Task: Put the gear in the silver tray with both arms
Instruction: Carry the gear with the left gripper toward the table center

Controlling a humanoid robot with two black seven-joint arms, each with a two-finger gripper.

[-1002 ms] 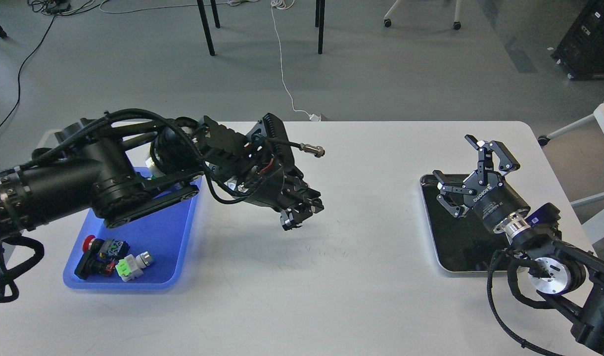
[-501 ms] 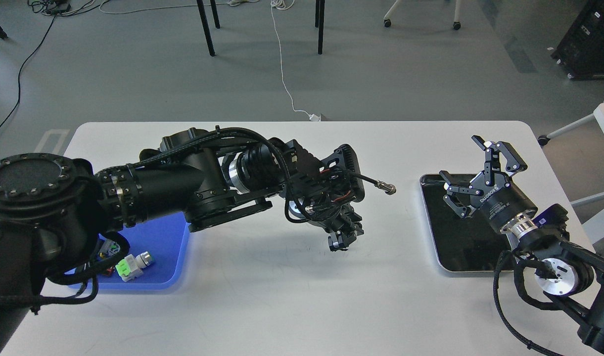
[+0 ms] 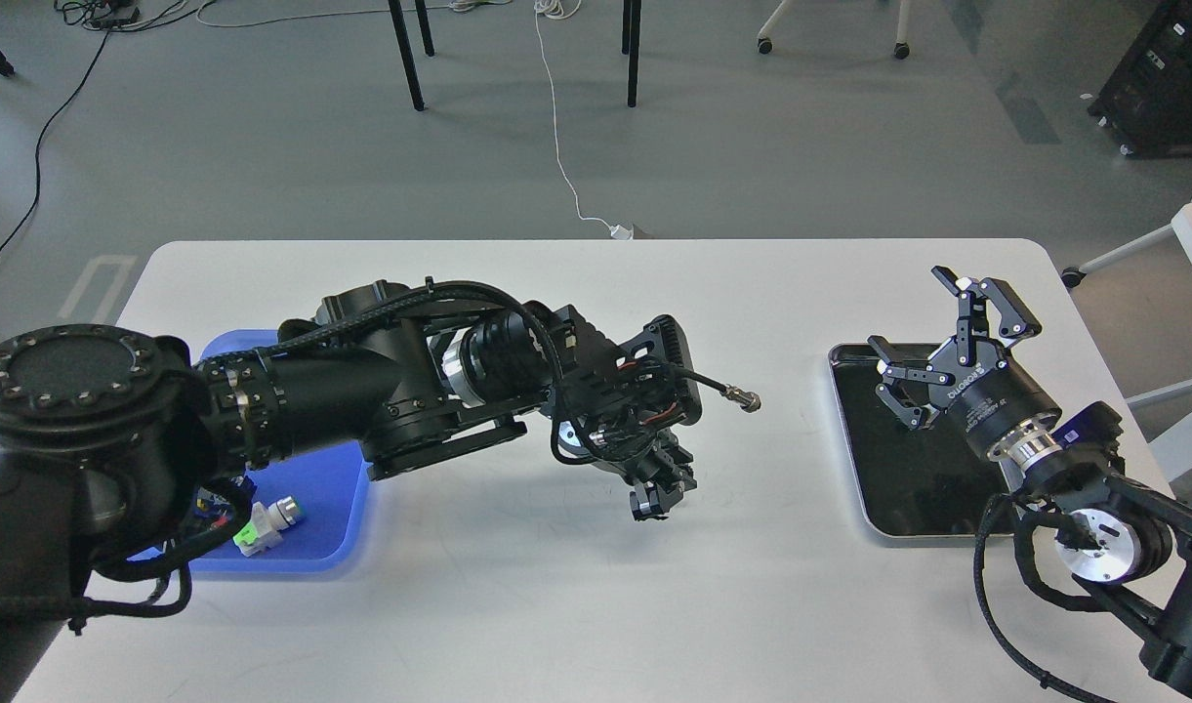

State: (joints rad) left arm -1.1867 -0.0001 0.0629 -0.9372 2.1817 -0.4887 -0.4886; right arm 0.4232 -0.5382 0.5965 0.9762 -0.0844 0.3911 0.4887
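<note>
Left gripper above the tabletop, jaws' state unclear; right gripper, jaws apart, over silver tray.

Two black arms over a white counter, silver tray at right.
Left hand pointing down above mid-counter, fingers too dark to tell apart. Right hand spread wide above the silver tray, holding nothing. Blue tray at left, partly hidden by the left arm, holding a small white-and-green part.
</note>
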